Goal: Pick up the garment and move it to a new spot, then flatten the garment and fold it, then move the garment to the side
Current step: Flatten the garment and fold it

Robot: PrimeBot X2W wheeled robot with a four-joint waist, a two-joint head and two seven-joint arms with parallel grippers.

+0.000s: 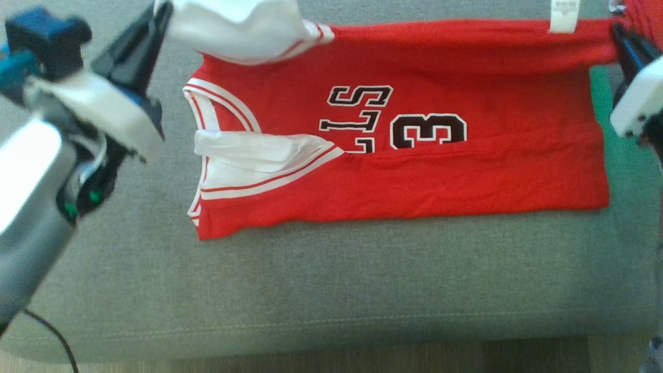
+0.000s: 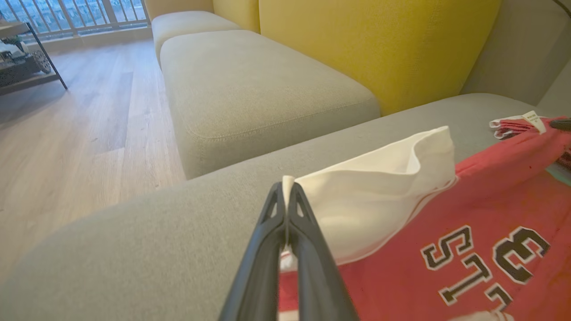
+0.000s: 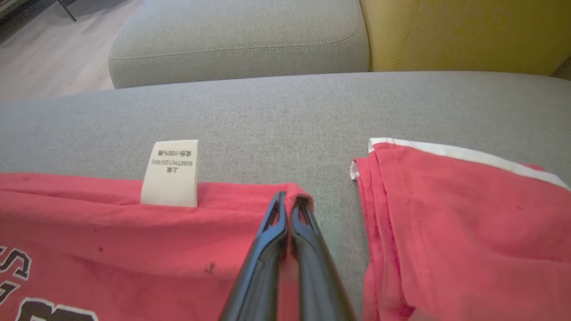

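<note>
Left claw (image 1: 161, 11) pinched tight on the white sleeve (image 1: 233, 26) of the jersey (image 1: 414, 176); right claw (image 1: 619, 32) clamped on its red hem corner, near the label (image 1: 563, 15); jersey lies across grey sofa (image 1: 311, 300), far edge stretched between claws, near flap folded over the print; another red garment (image 3: 446, 223) just beside it.
</note>
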